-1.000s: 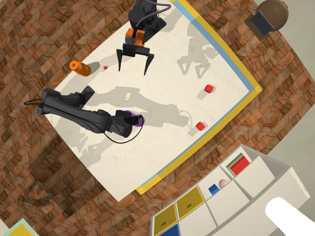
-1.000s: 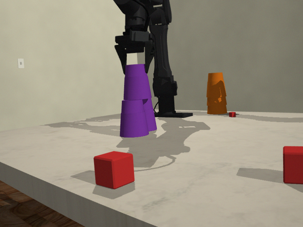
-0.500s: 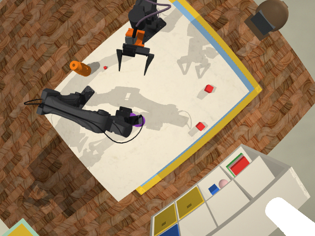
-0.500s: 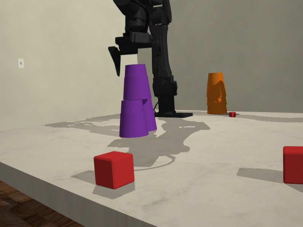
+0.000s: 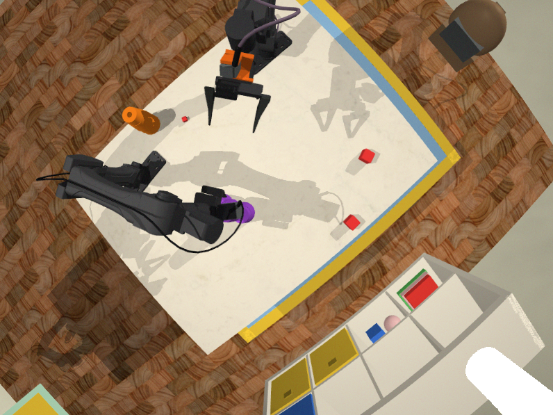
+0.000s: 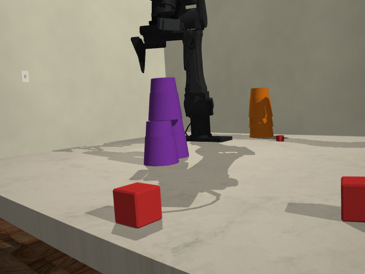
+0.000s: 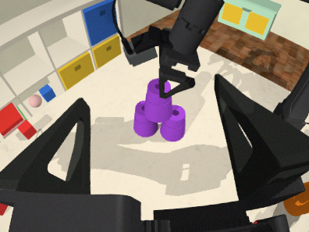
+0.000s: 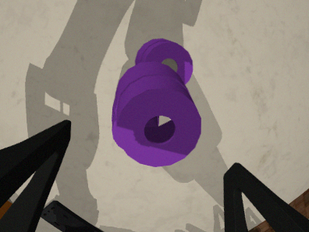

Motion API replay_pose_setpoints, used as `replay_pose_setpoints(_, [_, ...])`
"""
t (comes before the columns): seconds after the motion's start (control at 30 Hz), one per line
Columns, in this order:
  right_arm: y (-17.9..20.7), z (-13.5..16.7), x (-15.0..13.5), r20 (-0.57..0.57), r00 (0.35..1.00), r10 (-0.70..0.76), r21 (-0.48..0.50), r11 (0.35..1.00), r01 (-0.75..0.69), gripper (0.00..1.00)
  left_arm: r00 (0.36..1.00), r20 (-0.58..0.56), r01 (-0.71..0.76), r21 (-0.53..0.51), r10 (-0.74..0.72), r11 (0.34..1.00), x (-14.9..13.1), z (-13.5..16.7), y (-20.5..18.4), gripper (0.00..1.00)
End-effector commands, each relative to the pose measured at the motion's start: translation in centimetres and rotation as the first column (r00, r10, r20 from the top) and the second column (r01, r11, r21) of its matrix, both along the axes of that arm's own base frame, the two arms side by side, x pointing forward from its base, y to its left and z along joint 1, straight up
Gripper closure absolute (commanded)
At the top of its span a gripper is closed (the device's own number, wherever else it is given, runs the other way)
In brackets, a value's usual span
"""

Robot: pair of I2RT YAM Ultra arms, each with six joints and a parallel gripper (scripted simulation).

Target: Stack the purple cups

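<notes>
Two purple cups stand mouth down side by side: one nearer the exterior camera, the other partly behind it. The third purple cup rests mouth down across both and looks level. Whether the lower rims touch is hard to tell. My right gripper is open just above the top cup, one finger to each side and clear of it. In the top view its arm hides most of the cups. My left gripper is open and empty, well away from the cups.
An orange cup stack stands upright near the table edge, beside a tiny red cube. Two larger red cubes, one and another, lie apart from the pyramid.
</notes>
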State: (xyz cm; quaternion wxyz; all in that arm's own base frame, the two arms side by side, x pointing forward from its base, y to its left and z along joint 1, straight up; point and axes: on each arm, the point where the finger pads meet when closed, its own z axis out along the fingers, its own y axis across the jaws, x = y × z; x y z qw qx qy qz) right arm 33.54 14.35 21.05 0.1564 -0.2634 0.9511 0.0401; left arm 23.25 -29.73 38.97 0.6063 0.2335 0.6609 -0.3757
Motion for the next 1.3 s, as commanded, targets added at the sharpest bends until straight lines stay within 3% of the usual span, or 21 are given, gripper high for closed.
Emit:
replay_pose_setpoints(0.0, [-0.5,2.9,-0.3,0.037,0.999,-0.023,0.030,0.999,0.022,0.00,1.000,0.008,-0.002,0.017,0.001,1.000,-0.4,0.1,0.3,0.00])
replay_pose_setpoints(0.13, [-0.4,2.8,0.0,0.042,0.997,-0.063,0.049,0.997,0.061,0.00,1.000,0.012,-0.007,0.023,0.007,1.000,-0.2,0.0,0.5,0.00])
replay_pose_setpoints(0.27, [-0.4,3.5,0.5,0.098,0.973,-0.211,0.122,0.973,0.198,0.00,0.995,0.042,-0.090,0.040,0.088,0.995,2.2,0.6,2.5,0.00])
replay_pose_setpoints(0.43, [-0.6,4.5,-0.3,0.134,0.918,-0.373,0.230,0.913,0.337,0.00,0.952,0.083,-0.303,0.086,0.296,0.949,8.0,0.9,8.7,0.00])
replay_pose_setpoints(0.63, [-0.9,4.9,-1.2,0.146,0.882,-0.448,0.282,0.873,0.397,0.00,0.839,0.121,-0.542,0.123,0.530,0.831,12.8,1.3,17.7,0.00])
replay_pose_setpoints(0.7, [-0.9,4.9,-1.2,0.146,0.882,-0.448,0.282,0.873,0.397,0.00,0.839,0.121,-0.542,0.123,0.530,0.831,12.8,1.3,17.7,0.00])
replay_pose_setpoints(0.9, [-0.8,4.7,-2.0,0.136,0.892,-0.430,0.273,0.882,0.384,0.00,0.717,0.149,-0.697,0.145,0.681,0.702,14.6,1.7,25.2,0.00])
replay_pose_setpoints(1.07, [-0.8,5.0,-1.9,0.142,0.892,-0.430,0.279,0.881,0.381,0.00,0.649,0.161,-0.761,0.152,0.744,0.631,15.0,2.0,28.9,0.00])
replay_pose_setpoints(1.27, [-0.8,5.0,-1.9,0.142,0.892,-0.430,0.279,0.881,0.381,0.00,0.628,0.157,-0.778,0.147,0.762,0.611,15.0,2.1,29.9,0.00])
